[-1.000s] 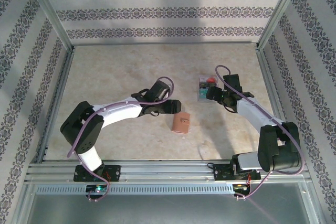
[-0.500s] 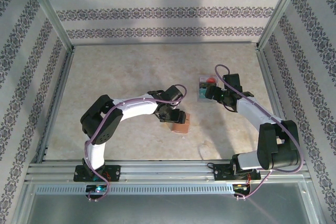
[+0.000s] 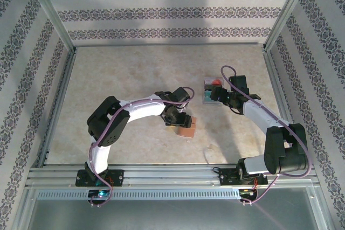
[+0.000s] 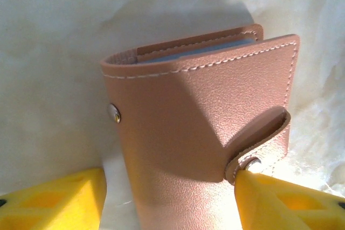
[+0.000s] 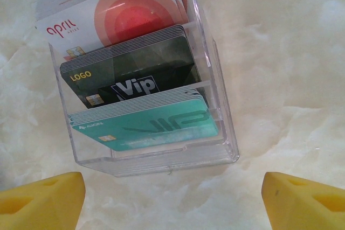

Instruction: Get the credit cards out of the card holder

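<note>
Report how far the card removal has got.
Done: nothing that shows. The pink card holder is folded shut with its snap strap fastened. In hand: the left gripper is over it, jaws open. The right gripper hovers open in front of a clear box holding stacked credit cards. Left: unsnap the holder, open it and pull out any cards inside.

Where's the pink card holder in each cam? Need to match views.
Top external: card holder near table centre, at the left gripper tip.
Left wrist: card holder mid-frame, lying flat, the right yellow finger over its strap side.
Right wrist: camera faces the clear card box, which sits right of the holder in top external.
Shared landmark: the left gripper.
</note>
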Robot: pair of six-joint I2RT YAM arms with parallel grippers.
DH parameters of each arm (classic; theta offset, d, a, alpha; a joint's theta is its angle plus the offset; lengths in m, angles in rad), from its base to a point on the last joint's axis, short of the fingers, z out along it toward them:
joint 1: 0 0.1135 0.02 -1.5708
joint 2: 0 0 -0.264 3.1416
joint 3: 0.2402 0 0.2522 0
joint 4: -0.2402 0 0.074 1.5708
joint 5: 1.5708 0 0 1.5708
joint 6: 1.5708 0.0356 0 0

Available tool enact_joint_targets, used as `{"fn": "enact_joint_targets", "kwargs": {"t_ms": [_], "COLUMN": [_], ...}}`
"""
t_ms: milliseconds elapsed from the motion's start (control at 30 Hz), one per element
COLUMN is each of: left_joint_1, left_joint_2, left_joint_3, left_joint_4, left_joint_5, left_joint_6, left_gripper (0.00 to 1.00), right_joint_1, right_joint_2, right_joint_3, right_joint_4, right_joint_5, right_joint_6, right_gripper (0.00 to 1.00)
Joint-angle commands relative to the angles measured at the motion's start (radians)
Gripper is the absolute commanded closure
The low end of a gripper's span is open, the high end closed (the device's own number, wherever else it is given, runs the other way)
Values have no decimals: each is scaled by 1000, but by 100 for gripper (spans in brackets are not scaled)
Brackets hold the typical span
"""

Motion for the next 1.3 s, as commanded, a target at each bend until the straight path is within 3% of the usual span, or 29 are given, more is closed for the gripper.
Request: {"fn": "enact_joint_targets", "kwargs": {"t_ms": [0,333,667,933,1267], "left_joint_1": [-28,-8,60,109,144], "left_joint_2": [22,-11,-79,-139,-179], "left_joint_3": [13,-36,-169,-250,-307], "left_joint_4": [-25,42,251,405,605], "left_joint_5": [32,61,187,271,328], "left_joint_6": [23,11,-61,-118,-207], "left_gripper": [37,71,99,100,100], "right_joint_1": [-10,-11,-10,7,145], "right_joint_2": [-16,-40,-95,-166,-189], "right_joint_3": [-16,-37,-96,-157,-185], "right_joint_4": [21,18,8,28,91], "right_joint_5": [-17,-39,-107,-232,-284], "right_joint_6": [-6,15,76,148,220], "right_gripper": [15,15,16,17,14]}}
